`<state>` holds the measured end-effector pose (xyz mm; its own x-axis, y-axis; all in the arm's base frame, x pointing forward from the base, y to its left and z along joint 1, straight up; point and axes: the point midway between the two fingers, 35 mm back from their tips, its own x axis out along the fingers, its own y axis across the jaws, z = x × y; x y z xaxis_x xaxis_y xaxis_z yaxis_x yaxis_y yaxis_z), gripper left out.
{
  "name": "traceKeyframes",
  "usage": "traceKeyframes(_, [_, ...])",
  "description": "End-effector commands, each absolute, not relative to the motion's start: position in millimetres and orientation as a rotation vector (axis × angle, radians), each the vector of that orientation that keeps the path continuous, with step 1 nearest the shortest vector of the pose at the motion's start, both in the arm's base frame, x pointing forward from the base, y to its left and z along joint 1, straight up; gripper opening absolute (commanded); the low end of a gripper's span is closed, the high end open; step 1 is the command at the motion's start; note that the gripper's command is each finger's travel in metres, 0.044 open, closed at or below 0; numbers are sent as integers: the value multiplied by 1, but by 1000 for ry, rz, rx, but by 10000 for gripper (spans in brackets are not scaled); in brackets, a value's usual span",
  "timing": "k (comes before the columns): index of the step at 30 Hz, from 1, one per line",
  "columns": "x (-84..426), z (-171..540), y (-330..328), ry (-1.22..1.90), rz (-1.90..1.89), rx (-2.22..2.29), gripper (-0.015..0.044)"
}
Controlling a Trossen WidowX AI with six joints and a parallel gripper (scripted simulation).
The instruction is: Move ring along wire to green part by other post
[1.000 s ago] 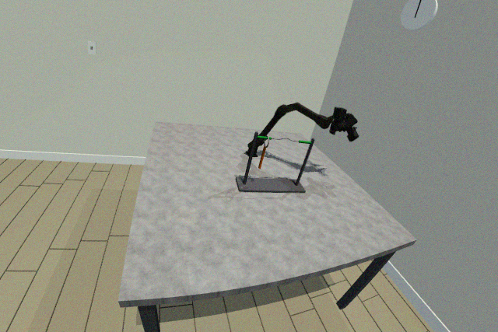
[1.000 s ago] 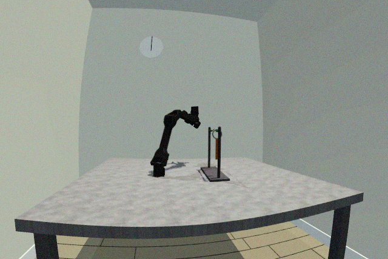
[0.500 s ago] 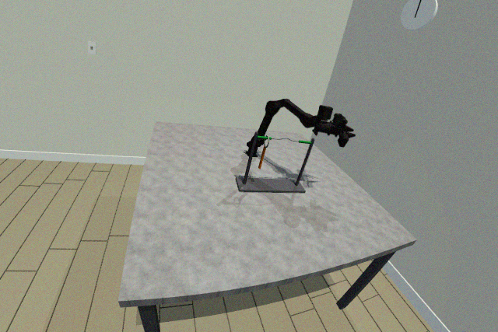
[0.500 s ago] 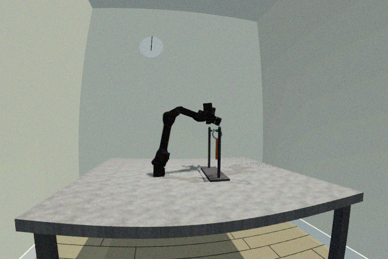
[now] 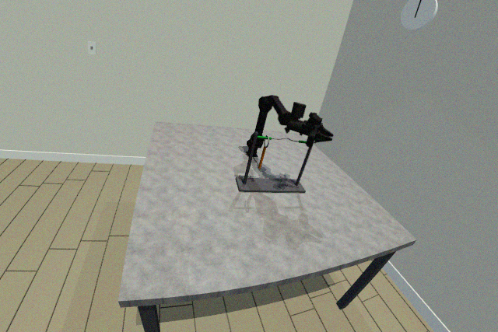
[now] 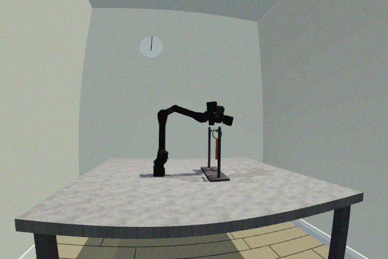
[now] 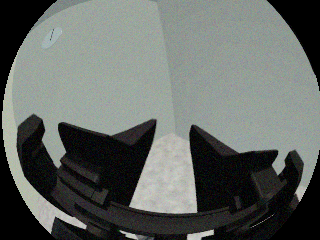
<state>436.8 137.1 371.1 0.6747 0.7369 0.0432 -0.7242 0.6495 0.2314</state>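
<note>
The ring (image 5: 268,142) (image 6: 213,134) hangs on the left green part (image 5: 261,137) of the wire, beside the left post (image 5: 249,163) in the top view. Its orange handle (image 5: 262,157) (image 6: 216,148) hangs down below it. The thin grey part (image 5: 287,138) runs to the right green part (image 5: 303,141) at the right post (image 5: 304,163). My gripper (image 5: 331,137) (image 7: 174,126) is partly open, with nothing between its fingers. It is up past the top of the right post, away from the handle. In the top view the right post's top overlaps the gripper; whether they touch is unclear.
Both posts stand on a dark base plate (image 5: 269,185) (image 6: 208,171) on the grey table (image 5: 193,232) (image 6: 131,199). My forearm (image 5: 282,116) (image 6: 189,113) reaches over from the arm's base behind the wire. The wrist view shows walls and some table.
</note>
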Motion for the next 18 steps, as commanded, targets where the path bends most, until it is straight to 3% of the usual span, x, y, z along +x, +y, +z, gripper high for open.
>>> traceKeyframes(1, [434, 364, 89, 42, 721, 233, 160])
traceKeyframes(18, [377, 371, -94, -98, 224, 360, 160])
